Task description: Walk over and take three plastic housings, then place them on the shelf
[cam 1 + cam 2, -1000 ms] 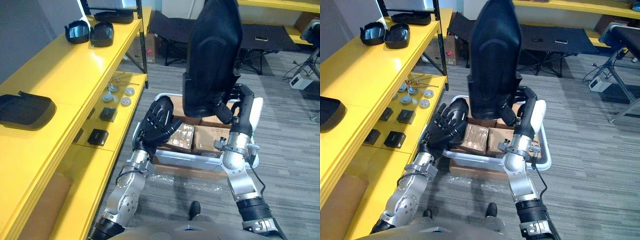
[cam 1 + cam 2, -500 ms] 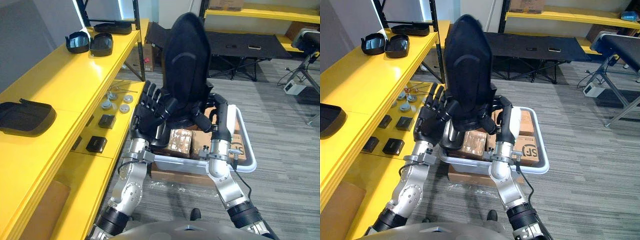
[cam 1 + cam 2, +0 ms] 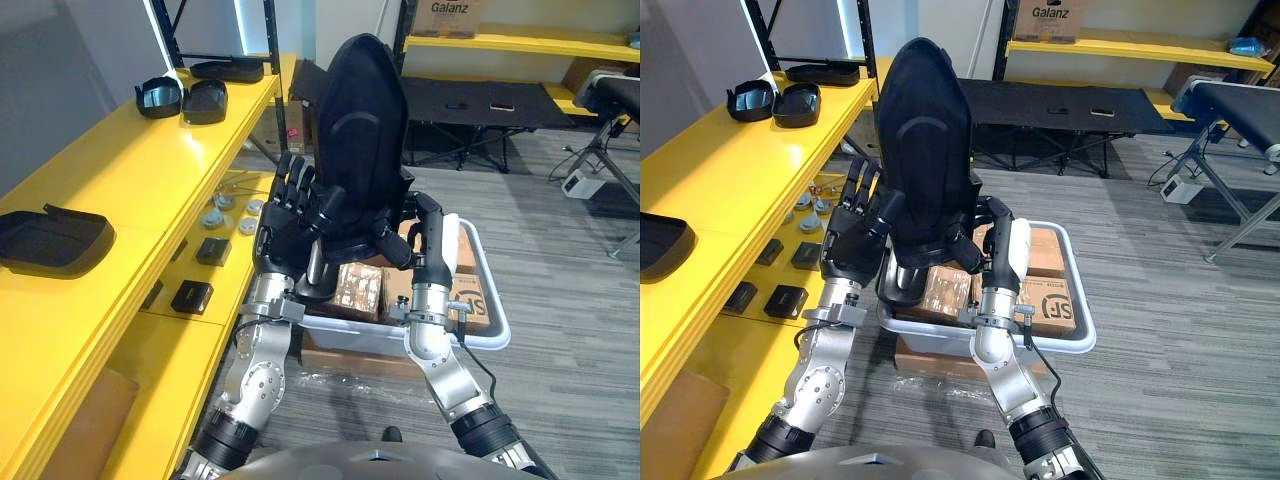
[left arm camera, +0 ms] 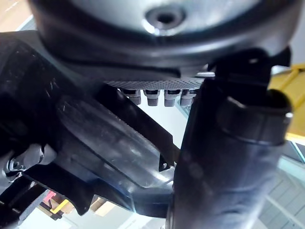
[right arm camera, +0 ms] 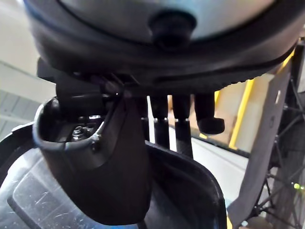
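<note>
Big black plastic housing (image 3: 360, 130) is being held upright over the white bin (image 3: 490, 320), likely to clear the boxes (image 3: 358, 290). The left hand (image 3: 290, 215) is being held open beside it, fingers straight; the right hand (image 3: 400, 245) is being curled round its lower edge. A few other housings (image 3: 52, 238) are being kept at the yellow shelf's (image 3: 130, 170) near and far ends, grey floor (image 3: 570, 300) beyond

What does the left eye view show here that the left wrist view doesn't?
Left eye view: the yellow shelf with black housings lying on it, the white bin of cardboard boxes, and the right hand gripping the lower edge of the tall black housing. Left wrist view: that housing's scuffed surface close up, beside the thumb. Both: the left hand, fingers straight, open beside the housing.
</note>
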Robot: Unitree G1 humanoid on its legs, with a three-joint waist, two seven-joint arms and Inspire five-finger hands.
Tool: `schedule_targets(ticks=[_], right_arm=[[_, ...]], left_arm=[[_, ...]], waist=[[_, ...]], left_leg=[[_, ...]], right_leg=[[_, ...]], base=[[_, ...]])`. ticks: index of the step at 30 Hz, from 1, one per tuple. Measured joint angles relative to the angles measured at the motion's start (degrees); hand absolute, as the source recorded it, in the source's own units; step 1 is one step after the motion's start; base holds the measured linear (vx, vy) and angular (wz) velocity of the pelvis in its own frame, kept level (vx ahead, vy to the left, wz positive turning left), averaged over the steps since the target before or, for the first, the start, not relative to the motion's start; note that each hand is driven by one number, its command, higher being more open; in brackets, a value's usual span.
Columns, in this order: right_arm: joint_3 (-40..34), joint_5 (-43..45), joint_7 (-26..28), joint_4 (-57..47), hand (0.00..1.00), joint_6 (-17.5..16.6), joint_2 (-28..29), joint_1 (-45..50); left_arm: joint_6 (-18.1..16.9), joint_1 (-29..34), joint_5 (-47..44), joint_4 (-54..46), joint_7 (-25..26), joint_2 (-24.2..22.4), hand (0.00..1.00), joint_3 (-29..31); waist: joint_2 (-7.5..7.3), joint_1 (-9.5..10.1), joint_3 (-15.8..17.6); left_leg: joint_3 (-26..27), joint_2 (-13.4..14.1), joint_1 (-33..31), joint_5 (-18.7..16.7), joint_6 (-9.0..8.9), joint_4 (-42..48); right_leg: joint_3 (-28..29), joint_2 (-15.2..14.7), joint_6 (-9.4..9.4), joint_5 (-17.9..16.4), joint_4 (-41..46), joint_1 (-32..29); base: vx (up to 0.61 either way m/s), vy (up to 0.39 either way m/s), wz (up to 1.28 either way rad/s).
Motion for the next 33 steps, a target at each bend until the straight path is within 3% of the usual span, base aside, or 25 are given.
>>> schedule_targets(ticks=[9,27,33], right_arm=[[0.73,2.54,0.23,0.01,0.00,0.01,-0.02,-0.05],[2.49,4.75,2.87,0.04,0.00,0.03,-0.19,-0.05],[2.51,4.84,3.36,0.39,0.00,0.04,-1.52,-0.05]], left_arm=[[-0.03,0.00,9.44,-1.35,1.79,-0.51,1.00,-0.11],[0.10,0.00,20.96,-1.35,10.55,-0.35,1.00,-0.10],[3.09,-0.01,21.38,-1.20,10.68,-0.12,1.00,0.16]], waist=[[0.10,-0.19,-0.30],[0.22,-0.32,-1.69],[0.31,-0.33,-1.74]], left_leg=[[0.06,0.02,0.14,0.00,-0.01,0.00],[0.24,0.02,0.32,-0.16,-0.09,0.01],[0.40,0.02,0.39,-0.17,-0.11,0.01]], right_leg=[[-0.02,0.01,-0.36,-0.24,-0.01,0.06],[0.36,0.07,-0.32,-0.21,-0.01,-0.05],[0.50,0.08,-0.37,-0.24,-0.01,-0.10]], base=[[0.00,0.000,0.00],[0.00,0.000,0.00],[0.00,0.000,0.00]])
